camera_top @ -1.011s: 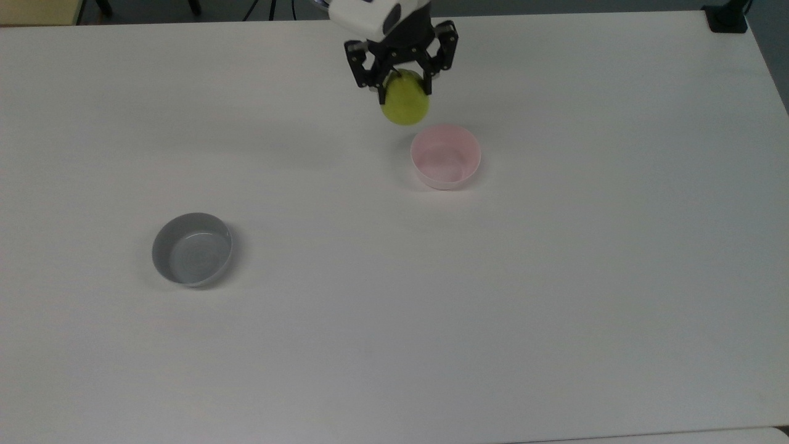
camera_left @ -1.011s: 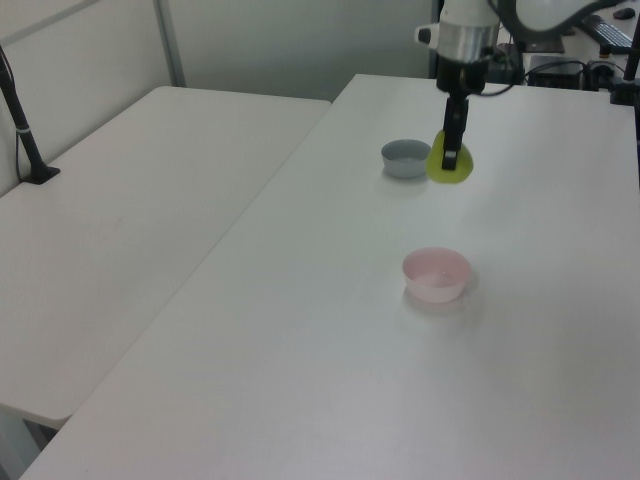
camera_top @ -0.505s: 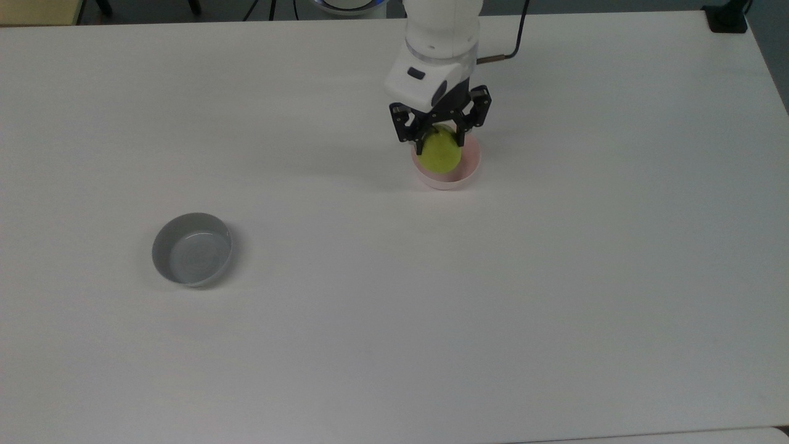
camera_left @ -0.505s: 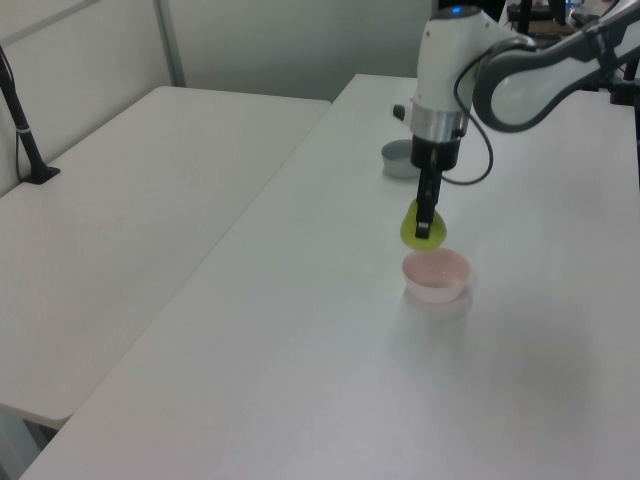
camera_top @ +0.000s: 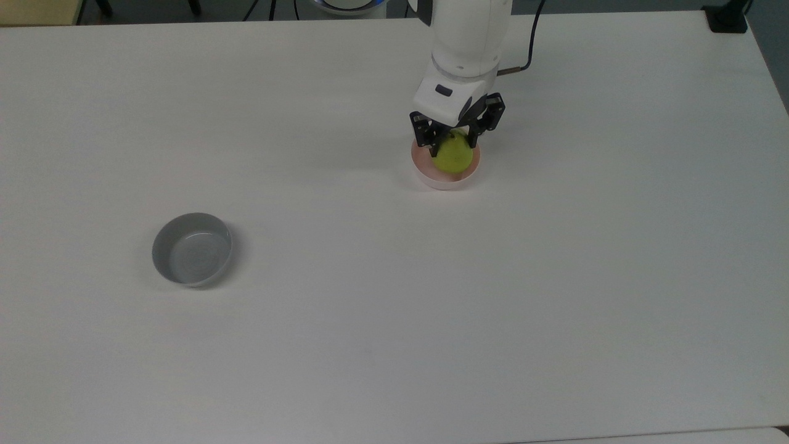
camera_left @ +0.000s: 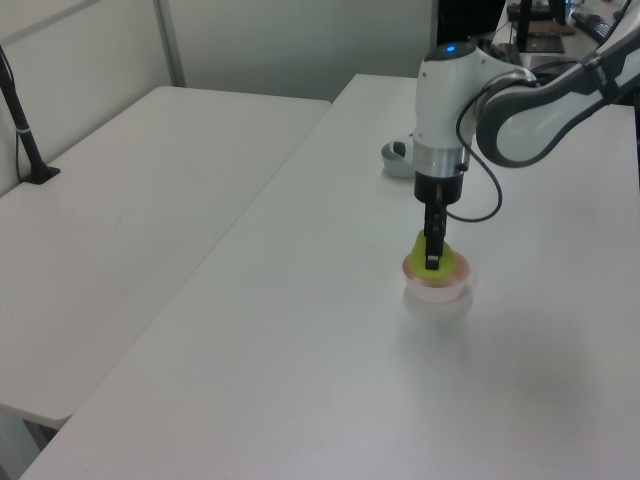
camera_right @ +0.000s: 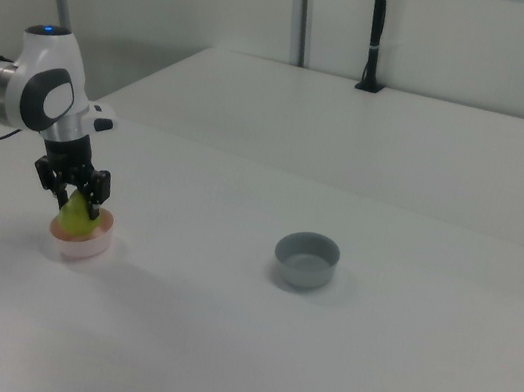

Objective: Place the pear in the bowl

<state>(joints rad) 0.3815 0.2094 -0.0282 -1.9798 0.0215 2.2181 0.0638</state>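
Observation:
The yellow-green pear (camera_top: pixel 453 158) (camera_left: pixel 443 259) (camera_right: pixel 74 218) is down inside the pale pink bowl (camera_top: pixel 431 177) (camera_left: pixel 438 291) (camera_right: pixel 81 244), its top rising above the rim. My gripper (camera_top: pixel 455 145) (camera_left: pixel 433 262) (camera_right: pixel 77 198) comes straight down from the white arm and is shut on the pear, black fingers (camera_top: pixel 437 147) on either side of its upper half. The bowl's far rim is hidden behind the gripper in the top view.
A shallower grey bowl (camera_top: pixel 192 249) (camera_left: pixel 396 157) (camera_right: pixel 307 260) stands well apart on the white table (camera_top: pixel 394 320). A second white table (camera_left: pixel 110 230) runs alongside, with a black pole (camera_right: pixel 374 33) at its far edge. A black cable (camera_top: pixel 530 37) trails from the arm.
The arm carried the pear from above and behind the pink bowl to over it, then lowered it into the bowl. The grip on the pear stayed shut throughout.

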